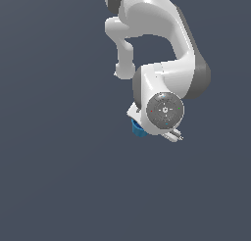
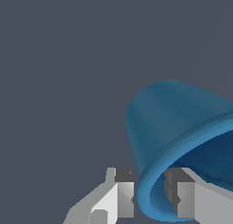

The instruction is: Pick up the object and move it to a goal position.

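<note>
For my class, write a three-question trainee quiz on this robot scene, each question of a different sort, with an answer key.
1. True or false: in the wrist view, the cup has its rim wall between the two fingers of the gripper.
2. Multiple choice: in the exterior view, the cup shows
A) far from the arm, alone
B) mostly hidden behind the arm's wrist, a blue edge peeking out at the exterior view's left
C) stacked on a red block
3. Fill in: the cup's colour is ____.

Key:
1. True; one finger is outside the rim, the other inside.
2. B
3. Blue
</note>
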Tool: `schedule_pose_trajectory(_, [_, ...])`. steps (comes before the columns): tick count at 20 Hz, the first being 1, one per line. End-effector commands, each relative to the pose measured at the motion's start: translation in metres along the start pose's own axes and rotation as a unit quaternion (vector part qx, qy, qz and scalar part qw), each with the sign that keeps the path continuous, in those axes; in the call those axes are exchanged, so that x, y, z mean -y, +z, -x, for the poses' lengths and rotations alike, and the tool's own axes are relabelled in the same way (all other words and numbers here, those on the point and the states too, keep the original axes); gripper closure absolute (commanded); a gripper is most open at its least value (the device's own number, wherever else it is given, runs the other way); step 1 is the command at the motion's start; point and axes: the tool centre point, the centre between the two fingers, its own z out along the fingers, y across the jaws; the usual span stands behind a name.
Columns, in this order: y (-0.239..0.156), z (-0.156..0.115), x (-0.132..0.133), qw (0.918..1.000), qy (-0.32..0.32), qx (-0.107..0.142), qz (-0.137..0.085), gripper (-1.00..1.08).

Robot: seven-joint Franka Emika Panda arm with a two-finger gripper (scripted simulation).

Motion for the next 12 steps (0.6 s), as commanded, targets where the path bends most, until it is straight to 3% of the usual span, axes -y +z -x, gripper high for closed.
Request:
schedule_pose_trajectory(1, [-0.015, 0.021, -0.007, 1.0, 0.0, -0.001, -0.001, 1.08])
schedule_pose_trajectory(12, [-0.085, 0.117, -0.04, 1.0, -0.001, -0.001, 0.0, 1.08])
